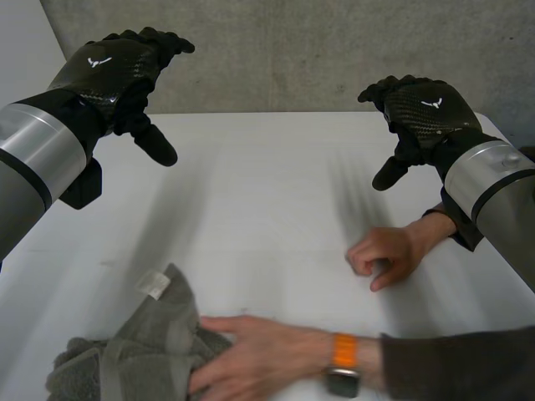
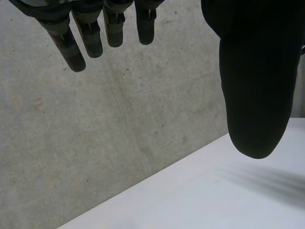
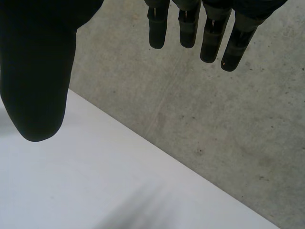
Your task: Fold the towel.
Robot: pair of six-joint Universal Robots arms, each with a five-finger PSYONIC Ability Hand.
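My left robot hand [image 1: 117, 71] hangs above the far left part of the white table [image 1: 267, 184] and holds nothing. In its wrist view the fingers [image 2: 78, 47] run straight and relaxed, the thumb [image 2: 257, 95] well apart from them, with the concrete wall [image 2: 119, 133] beyond. My right robot hand [image 1: 422, 113] hovers over the far right part of the table, likewise spread wide and empty, its fingers [image 3: 209, 43] straight and its thumb [image 3: 35, 81] held out to the side.

Both are well apart from the grey towel [image 1: 134, 351], which lies crumpled in a heap at the near edge of the table, toward my left side. A small white label [image 1: 153, 284] shows on its upper fold. A person's hand [image 1: 259, 355] rests flat on the towel's right edge, with an orange-banded watch [image 1: 343, 363] on the wrist. The person's other hand [image 1: 384, 255], loosely closed, rests on the table nearer to me than my right robot hand, apart from the towel.
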